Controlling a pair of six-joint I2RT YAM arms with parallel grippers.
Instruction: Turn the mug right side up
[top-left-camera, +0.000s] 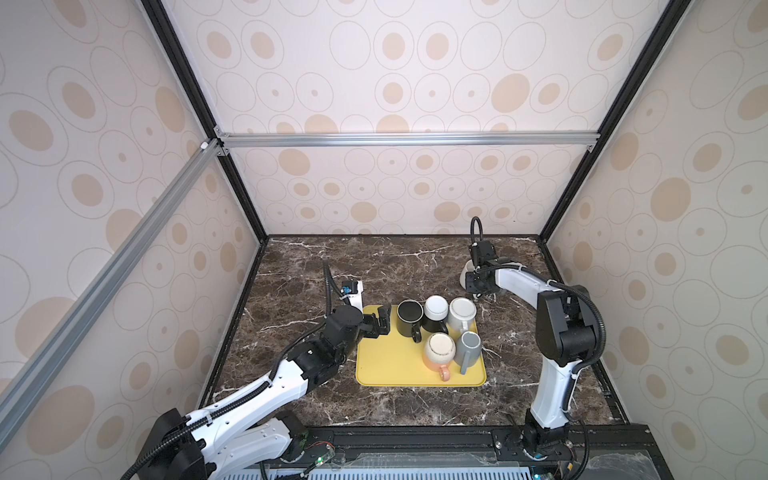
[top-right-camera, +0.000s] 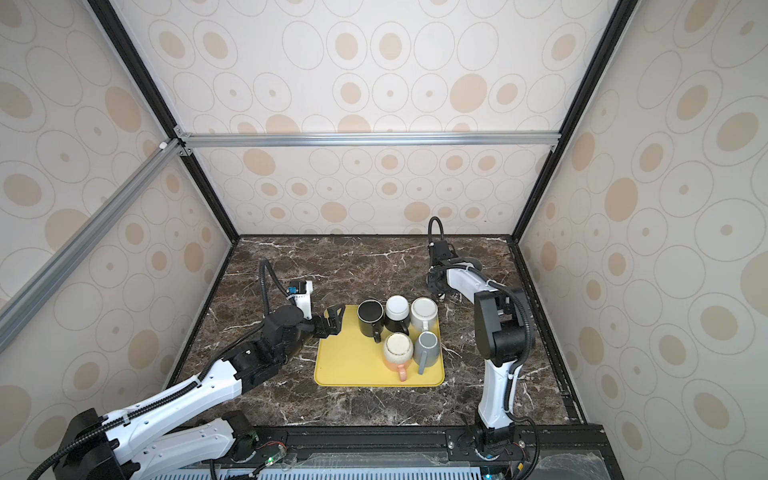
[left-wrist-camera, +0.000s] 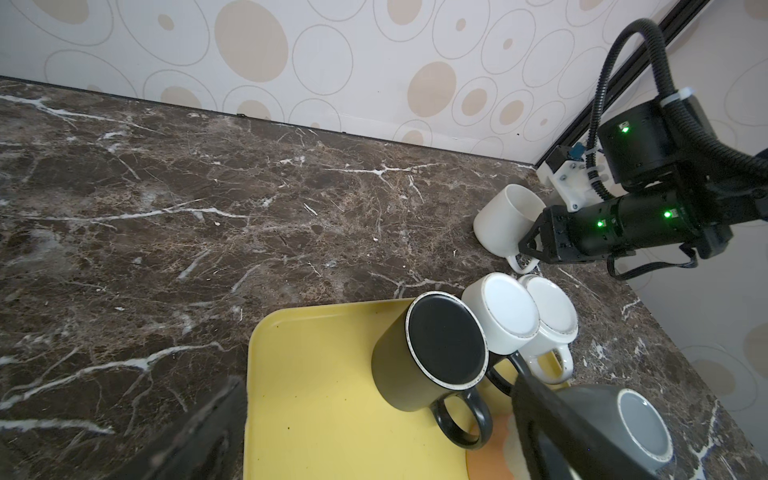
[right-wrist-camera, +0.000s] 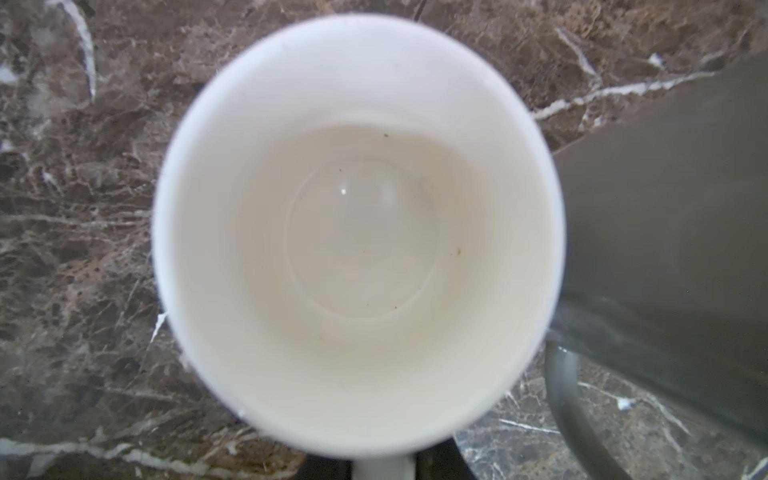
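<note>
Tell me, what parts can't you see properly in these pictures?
- White mug: in a top view the right arm covers most of it.
- Right gripper: in the left wrist view it sits at the mug's handle, but grip or gap cannot be told.
- Handle: cut off by the right wrist view's edge.
- Orange mug: in the left wrist view, mostly behind a blurred finger of the left gripper and the edge.

Both top views look steeply down on the whole brown marble surface (top-left-camera: 374, 266). The left wrist view slants across it. The right wrist view stares closely into a white ceramic mug (right-wrist-camera: 357, 232).
</note>
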